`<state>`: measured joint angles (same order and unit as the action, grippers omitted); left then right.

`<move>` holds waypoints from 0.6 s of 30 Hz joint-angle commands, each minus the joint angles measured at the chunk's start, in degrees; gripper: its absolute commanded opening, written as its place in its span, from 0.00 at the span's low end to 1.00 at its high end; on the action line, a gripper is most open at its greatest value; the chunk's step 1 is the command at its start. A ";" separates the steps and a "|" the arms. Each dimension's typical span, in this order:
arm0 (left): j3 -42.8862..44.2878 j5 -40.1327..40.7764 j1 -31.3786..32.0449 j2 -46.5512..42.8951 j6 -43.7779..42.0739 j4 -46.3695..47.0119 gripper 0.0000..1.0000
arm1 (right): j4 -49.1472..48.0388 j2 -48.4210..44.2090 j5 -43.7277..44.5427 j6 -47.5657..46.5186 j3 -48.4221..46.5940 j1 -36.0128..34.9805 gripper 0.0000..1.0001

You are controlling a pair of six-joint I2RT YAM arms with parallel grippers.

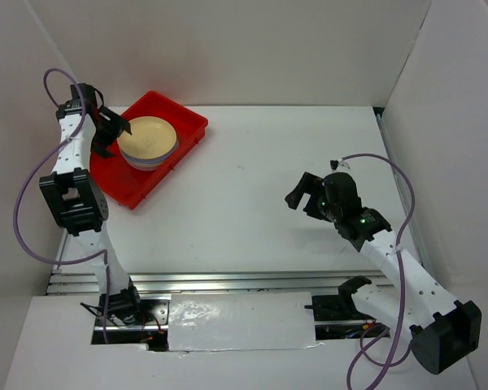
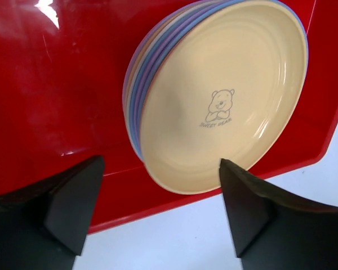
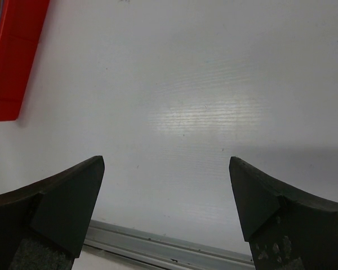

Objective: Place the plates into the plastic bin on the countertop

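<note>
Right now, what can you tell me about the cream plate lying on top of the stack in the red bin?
The cream plate is round and shallow, of glossy plastic by its look, with concentric rings and a small grey bear print with lettering at its centre. It lies face up on top of the stack of pastel plates inside the red bin. The open left gripper is poised beside its rim; I see no contact.
</note>
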<state>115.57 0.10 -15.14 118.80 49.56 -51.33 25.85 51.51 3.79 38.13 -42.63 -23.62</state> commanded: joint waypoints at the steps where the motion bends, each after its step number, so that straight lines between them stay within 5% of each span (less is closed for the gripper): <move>1: 0.81 2.45 -0.24 -6.28 0.80 -4.22 0.99 | -1.50 -0.97 -0.01 -1.83 -2.36 0.15 1.00; 10: -22.56 2.03 -1.65 -41.44 -10.41 3.16 0.99 | 9.72 -7.20 6.21 -5.68 -11.06 -0.81 1.00; 18: -39.34 -0.45 3.97 -65.67 -24.24 -2.10 0.99 | 27.56 -14.15 22.20 -10.44 -27.66 -8.63 1.00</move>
<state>81.93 -0.16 -11.64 57.23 32.38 -50.13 42.57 39.31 17.04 30.61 -64.84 -30.20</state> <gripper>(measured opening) 0.993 0.997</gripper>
